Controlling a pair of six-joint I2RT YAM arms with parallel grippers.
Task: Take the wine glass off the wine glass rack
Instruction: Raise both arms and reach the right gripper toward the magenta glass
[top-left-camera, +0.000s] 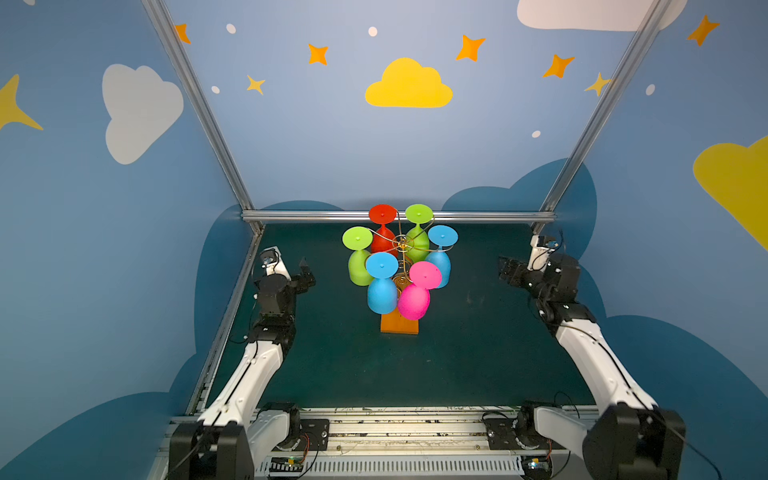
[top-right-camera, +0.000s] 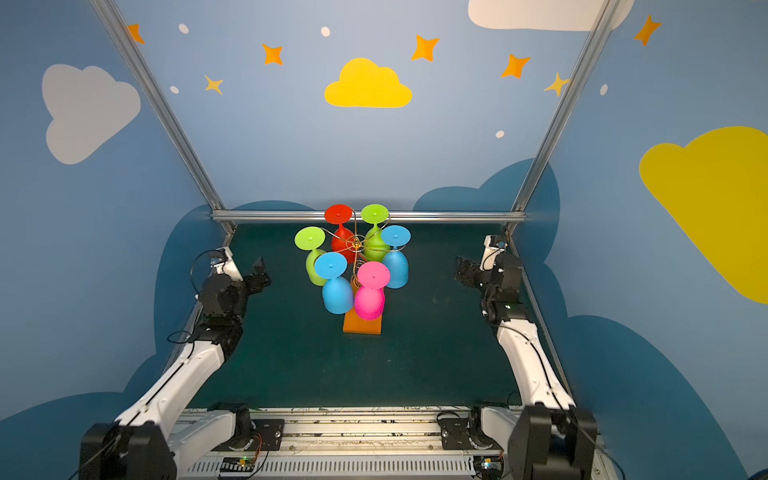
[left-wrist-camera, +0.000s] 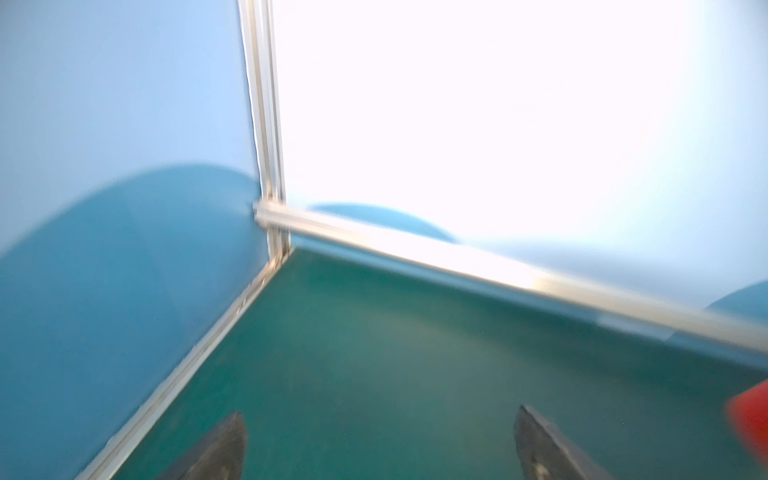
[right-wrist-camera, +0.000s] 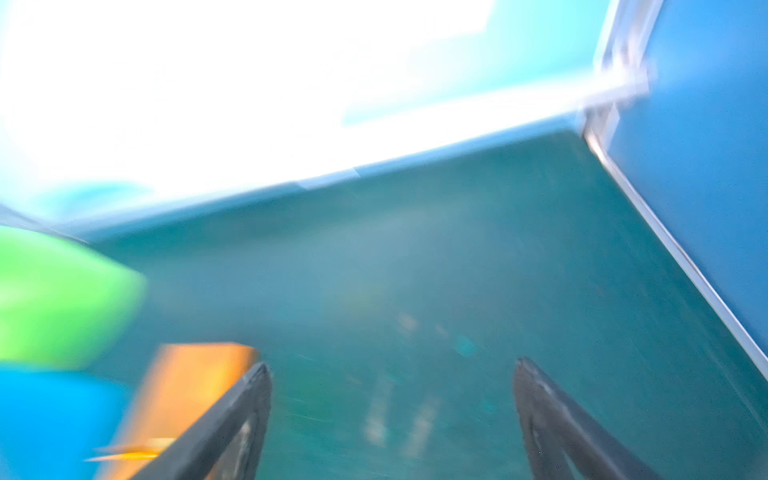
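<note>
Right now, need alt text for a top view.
Six colourful wine glasses hang upside down on a gold wire wine glass rack with an orange base, mid-table on a green mat. The left claw and right claw stand open and empty at either side.

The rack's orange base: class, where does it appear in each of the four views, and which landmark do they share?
In a top view: orange base at centre, below the pink glass.
In a top view: likewise centre, below that glass.
Left wrist: not in it.
Right wrist: blurred, beside the right tool.
Shared landmark: the green mat.
</note>
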